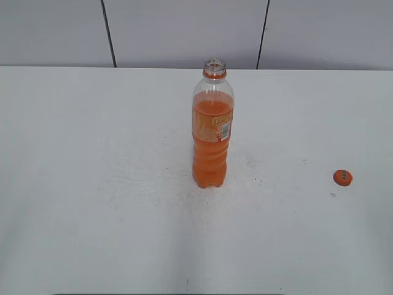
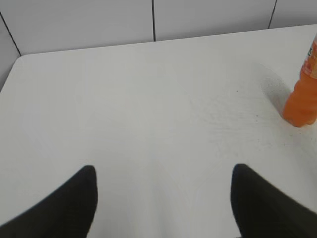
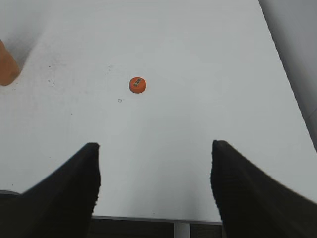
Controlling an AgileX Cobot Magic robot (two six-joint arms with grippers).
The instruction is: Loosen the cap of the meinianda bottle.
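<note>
The meinianda bottle point(image 1: 212, 126) stands upright mid-table with an orange drink, an orange label band and an orange neck ring; its mouth is bare. Its base shows at the right edge of the left wrist view point(image 2: 302, 96) and at the left edge of the right wrist view point(image 3: 7, 67). The small orange cap point(image 1: 342, 177) lies flat on the table to the bottle's right, also in the right wrist view point(image 3: 137, 85). My left gripper point(image 2: 163, 178) is open and empty, left of the bottle. My right gripper point(image 3: 154, 156) is open and empty, over the table's front edge, short of the cap.
The white table point(image 1: 92, 184) carries scuffs and dark specks around the bottle. Its front edge point(image 3: 158, 218) shows in the right wrist view. A grey panelled wall point(image 1: 184, 31) runs behind the table's back edge.
</note>
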